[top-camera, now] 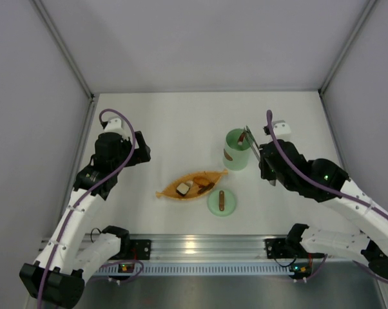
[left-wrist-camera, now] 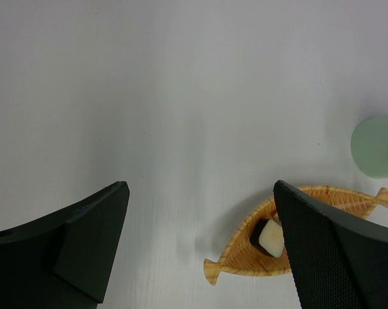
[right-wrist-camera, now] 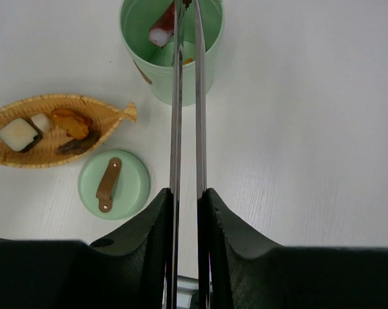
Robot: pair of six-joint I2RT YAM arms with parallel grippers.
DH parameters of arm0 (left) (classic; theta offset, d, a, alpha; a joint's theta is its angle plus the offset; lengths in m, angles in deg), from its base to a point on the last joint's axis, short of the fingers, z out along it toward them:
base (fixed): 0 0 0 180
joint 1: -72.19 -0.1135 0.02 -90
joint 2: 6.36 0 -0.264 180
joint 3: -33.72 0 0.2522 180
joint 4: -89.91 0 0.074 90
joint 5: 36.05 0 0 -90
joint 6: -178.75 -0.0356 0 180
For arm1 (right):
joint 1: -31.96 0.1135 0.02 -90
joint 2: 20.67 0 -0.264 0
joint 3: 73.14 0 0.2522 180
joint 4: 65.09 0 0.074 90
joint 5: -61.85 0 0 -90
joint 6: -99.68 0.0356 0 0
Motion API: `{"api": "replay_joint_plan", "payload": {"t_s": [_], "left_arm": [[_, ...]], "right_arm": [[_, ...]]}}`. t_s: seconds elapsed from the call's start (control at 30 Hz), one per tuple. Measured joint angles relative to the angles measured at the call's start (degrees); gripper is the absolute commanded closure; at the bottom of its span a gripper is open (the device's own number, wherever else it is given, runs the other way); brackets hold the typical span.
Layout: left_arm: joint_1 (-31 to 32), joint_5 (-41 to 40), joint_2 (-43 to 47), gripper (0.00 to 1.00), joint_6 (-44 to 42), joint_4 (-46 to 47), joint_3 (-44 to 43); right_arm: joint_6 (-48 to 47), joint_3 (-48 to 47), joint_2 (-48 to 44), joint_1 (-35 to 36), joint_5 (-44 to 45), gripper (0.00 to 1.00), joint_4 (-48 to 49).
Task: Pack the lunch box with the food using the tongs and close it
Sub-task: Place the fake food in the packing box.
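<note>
Two states: right end effector [right-wrist-camera: 186, 209] clamps tongs [right-wrist-camera: 198, 96] reaching over lunch box [right-wrist-camera: 210, 64]; left end effector [left-wrist-camera: 199, 190] gapes empty.

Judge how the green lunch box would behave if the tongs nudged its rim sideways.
Probably tippy: the lunch box stands taller than wide, with little visible inside to weigh it down. It looks like a smooth, stiff cup on a smooth table, so it might slide before toppling. The tongs, held by the right hand, reach inside.

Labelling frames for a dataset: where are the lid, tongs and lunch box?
lid [right-wrist-camera: 132, 185]: right wrist view, green top beside handle.
tongs [right-wrist-camera: 198, 96]: right wrist view, right arm, midway.
lunch box [right-wrist-camera: 162, 90]: right wrist view, outer wall.
</note>
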Motion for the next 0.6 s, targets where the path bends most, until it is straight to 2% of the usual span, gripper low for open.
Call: {"api": "replay_joint_plan", "payload": {"t_s": [0.33, 0.6], "left_arm": [[0.0, 0.0, 0.0, 0.01, 0.0, 0.0, 0.0], [0.0, 0.0, 0.0, 0.01, 0.0, 0.0, 0.0]], "right_arm": [[-0.5, 1.0, 0.2, -0.5, -1.4, 0.71, 0.4], [-0.6, 1.0, 0.4, -0.6, -2.0, 0.68, 0.4]]}}
